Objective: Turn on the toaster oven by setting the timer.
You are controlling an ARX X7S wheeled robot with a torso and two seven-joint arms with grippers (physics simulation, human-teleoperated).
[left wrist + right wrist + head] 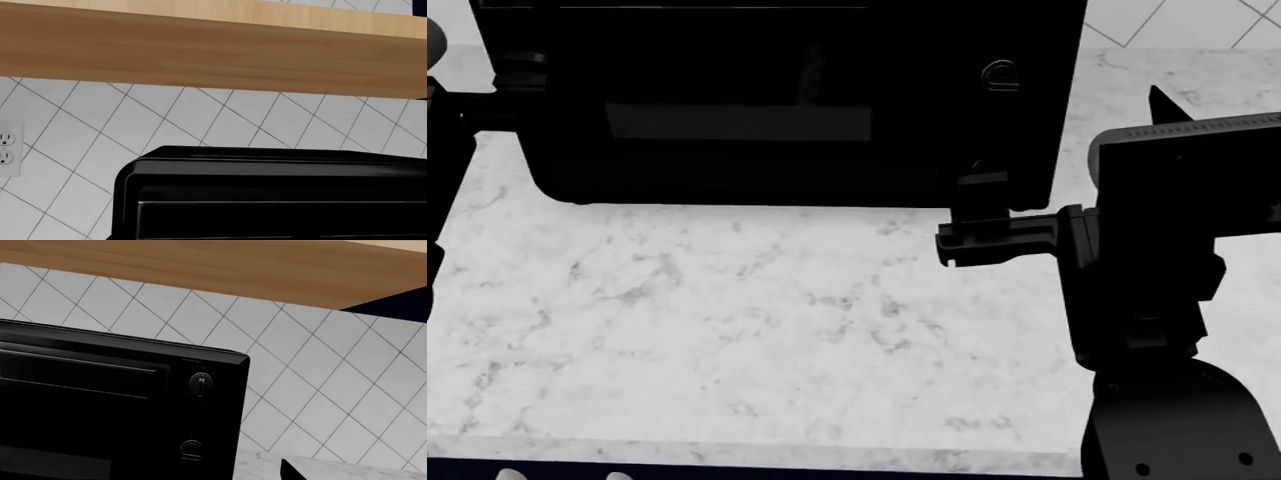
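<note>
The toaster oven (774,100) is a big black box at the back of the counter, also seen in the left wrist view (267,200) and the right wrist view (100,415). Two round knobs sit in a column on its right side, an upper knob (201,384) and a lower knob (191,449); one knob (998,73) shows in the head view. My right gripper (985,190) is just in front of the oven's lower right corner, below the knobs. One fingertip (288,471) shows off to the side, so the jaws look open. My left gripper (521,90) is by the oven's left side, black on black.
The oven stands on a white marble counter (761,330) whose front edge runs along the bottom of the head view. A white tiled wall (320,370) is behind, with a wall outlet (7,147) left of the oven. A wooden shelf (200,50) hangs overhead.
</note>
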